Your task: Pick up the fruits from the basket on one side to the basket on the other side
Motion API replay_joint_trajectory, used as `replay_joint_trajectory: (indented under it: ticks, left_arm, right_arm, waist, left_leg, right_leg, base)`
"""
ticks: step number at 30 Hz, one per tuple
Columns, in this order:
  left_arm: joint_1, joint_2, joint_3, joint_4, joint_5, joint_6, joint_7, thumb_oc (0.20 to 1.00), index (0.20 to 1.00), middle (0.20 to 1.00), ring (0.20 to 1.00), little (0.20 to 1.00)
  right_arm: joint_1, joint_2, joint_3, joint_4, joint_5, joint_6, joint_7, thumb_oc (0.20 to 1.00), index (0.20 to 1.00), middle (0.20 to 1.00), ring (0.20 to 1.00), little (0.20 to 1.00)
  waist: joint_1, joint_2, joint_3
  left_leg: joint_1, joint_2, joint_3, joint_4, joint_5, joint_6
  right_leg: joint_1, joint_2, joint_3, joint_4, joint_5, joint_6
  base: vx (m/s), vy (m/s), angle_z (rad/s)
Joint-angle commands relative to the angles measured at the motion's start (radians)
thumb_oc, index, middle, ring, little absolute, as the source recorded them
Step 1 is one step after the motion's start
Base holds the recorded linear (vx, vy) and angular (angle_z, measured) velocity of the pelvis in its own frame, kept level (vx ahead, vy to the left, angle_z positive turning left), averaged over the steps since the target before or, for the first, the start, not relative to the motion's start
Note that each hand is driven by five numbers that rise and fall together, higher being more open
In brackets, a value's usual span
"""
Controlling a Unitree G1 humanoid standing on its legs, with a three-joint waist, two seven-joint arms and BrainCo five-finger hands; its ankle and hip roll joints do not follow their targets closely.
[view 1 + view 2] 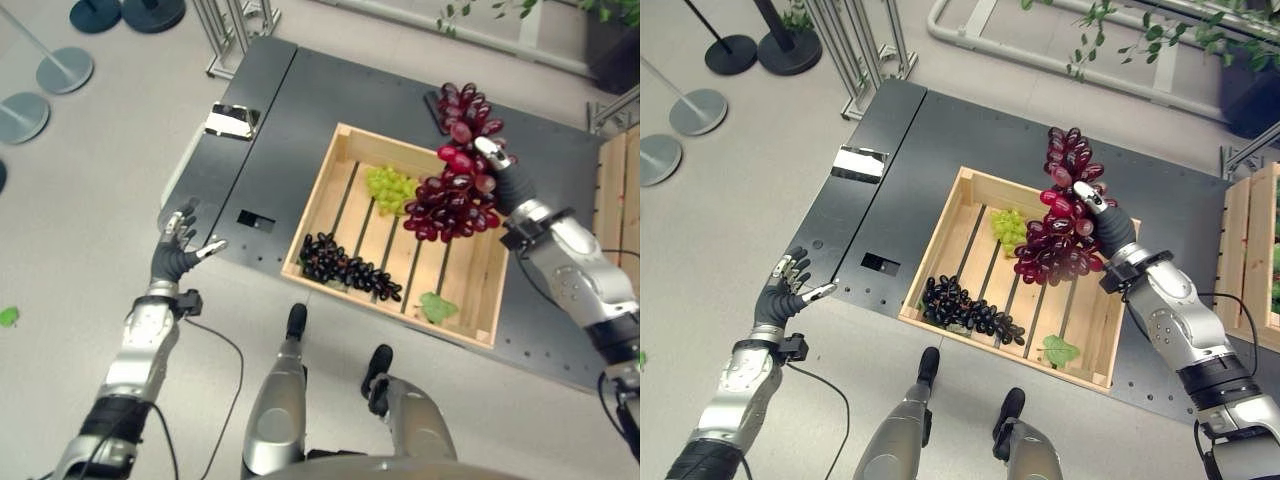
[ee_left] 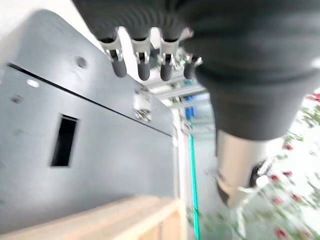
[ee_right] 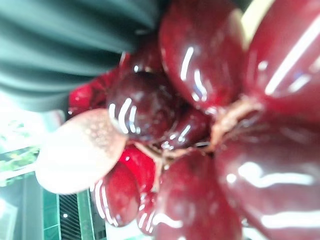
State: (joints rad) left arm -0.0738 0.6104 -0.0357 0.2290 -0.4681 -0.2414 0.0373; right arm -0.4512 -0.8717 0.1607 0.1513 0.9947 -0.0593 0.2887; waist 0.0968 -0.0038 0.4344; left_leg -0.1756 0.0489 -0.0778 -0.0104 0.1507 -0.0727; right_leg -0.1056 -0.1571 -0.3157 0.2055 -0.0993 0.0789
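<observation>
The left hand [image 1: 181, 250] hangs over the near-left corner of the dark desk [image 1: 300, 120], fingers straight and spread, holding nothing. Its wrist view shows the silver, dark-tipped fingers [image 2: 142, 62] loose above the matte grey desk top and a pale wooden edge. A small shiny metal plate [image 1: 232, 121] lies on the left of the desk.

In the middle sits the basket [image 1: 325, 185], really a shallow crate of light, unfinished wood with a slatted floor. Still inside it are a long bunch of small black grapes [image 1: 345, 267] along the near side, a compact bunch of green grapes [image 1: 390, 187] toward the far side, and a single green leaf [image 1: 436, 307] on the slats at the near right.

Above the crate's right half, the right hand [image 1: 497, 172] carries a big bunch of red grapes [image 1: 452, 200], lifted clear of the slats; I judge the fingers are curled round its stem, though the glossy, rounded berries hide most of them in the wrist view.

At the far right edge another wooden crate [image 1: 620, 200] shows, probably the goal. So the transfer looks early: one bunch is in the air, and two bunches remain to be moved.
</observation>
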Motion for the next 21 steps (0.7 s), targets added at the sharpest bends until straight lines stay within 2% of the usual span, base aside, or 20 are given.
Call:
replay_joint_trajectory:
  ticks: [1, 3, 7, 10, 12, 16, 20, 21]
  left_arm:
    - [0.058, 0.072, 0.002, -0.071, -0.075, -0.029, -0.076, 1.0, 1.0, 1.0, 1.0, 1.0]
    - [0.063, 0.116, 0.002, -0.111, -0.102, -0.018, -0.109, 1.0, 1.0, 1.0, 1.0, 1.0]
    - [0.077, 0.291, -0.007, -0.199, -0.179, 0.02, -0.196, 1.0, 1.0, 1.0, 1.0, 1.0]
    - [0.054, 0.382, -0.045, -0.242, -0.289, 0.046, -0.249, 1.0, 1.0, 1.0, 1.0, 1.0]
    - [0.028, 0.484, -0.081, -0.296, -0.344, 0.06, -0.301, 1.0, 1.0, 1.0, 1.0, 1.0]
    - [-0.077, 0.589, -0.186, -0.318, -0.386, 0.065, -0.317, 1.0, 1.0, 1.0, 1.0, 1.0]
    - [-0.204, 0.655, -0.313, -0.324, -0.416, 0.072, -0.317, 1.0, 1.0, 1.0, 1.0, 1.0]
    - [-0.207, 0.655, -0.315, -0.324, -0.416, 0.072, -0.317, 1.0, 1.0, 1.0, 1.0, 1.0]
  right_arm:
    - [0.009, -0.052, 0.006, -0.09, 0.037, -0.085, 0.013, 0.2, 0.2, 0.2, 0.2, 0.2]
    - [0.032, -0.074, 0.002, -0.116, 0.027, -0.078, 0.021, 0.2, 0.2, 0.2, 0.2, 0.2]
    - [0.064, -0.096, 0.01, -0.127, 0.016, -0.064, 0.032, 0.2, 0.2, 0.2, 0.2, 0.2]
    - [0.085, -0.117, 0.035, -0.141, 0.004, -0.055, 0.037, 0.2, 0.2, 0.2, 0.2, 0.2]
    - [0.097, -0.151, 0.052, -0.143, -0.009, -0.052, 0.043, 0.2, 0.2, 0.2, 0.2, 0.2]
    - [0.1, -0.186, 0.087, -0.167, -0.02, -0.055, 0.053, 0.2, 0.2, 0.2, 0.2, 0.2]
    - [0.085, -0.208, 0.125, -0.177, -0.021, -0.056, 0.052, 0.2, 0.2, 0.2, 0.2, 0.2]
    - [0.086, -0.208, 0.124, -0.177, -0.021, -0.056, 0.052, 0.2, 0.2, 0.2, 0.2, 0.2]
  waist:
    - [-0.025, -0.043, -0.185]
    - [-0.029, -0.043, -0.203]
    - [-0.034, -0.041, -0.232]
    - [-0.04, -0.043, -0.249]
    - [-0.045, -0.043, -0.263]
    - [-0.05, -0.045, -0.28]
    - [-0.057, -0.044, -0.297]
    - [-0.056, -0.044, -0.297]
  left_leg:
    - [0.032, 0.044, 0.033, 0.044, -0.078, -0.021]
    - [0.042, 0.044, 0.037, 0.042, -0.081, -0.02]
    - [0.065, 0.046, 0.043, 0.032, -0.083, -0.019]
    - [0.08, 0.046, 0.046, 0.026, -0.084, -0.019]
    - [0.091, 0.043, 0.047, 0.02, -0.086, -0.019]
    - [0.105, 0.041, 0.051, 0.014, -0.085, -0.02]
    - [0.114, 0.039, 0.054, 0.008, -0.086, -0.021]
    - [0.114, 0.039, 0.054, 0.008, -0.086, -0.021]
  right_leg:
    - [0.006, -0.08, 0.022, -0.088, 0.128, 0.099]
    - [0.017, -0.076, 0.022, -0.097, 0.127, 0.099]
    - [0.037, -0.072, 0.028, -0.11, 0.129, 0.101]
    - [0.052, -0.072, 0.027, -0.115, 0.13, 0.103]
    - [0.062, -0.073, 0.027, -0.121, 0.134, 0.106]
    - [0.077, -0.074, 0.024, -0.13, 0.139, 0.111]
    - [0.084, -0.077, 0.024, -0.136, 0.143, 0.115]
    - [0.084, -0.077, 0.024, -0.136, 0.143, 0.115]
  base:
    - [0.06, 0.0, -0.08]
    - [0.06, -0.005, -0.07]
    - [0.04, -0.004, -0.02]
    - [0.04, -0.007, -0.01]
    - [0.04, 0.005, -0.01]
    - [0.0, 0.0, 0.0]
    - [0.0, 0.0, 0.0]
    - [0.0, 0.0, 0.0]
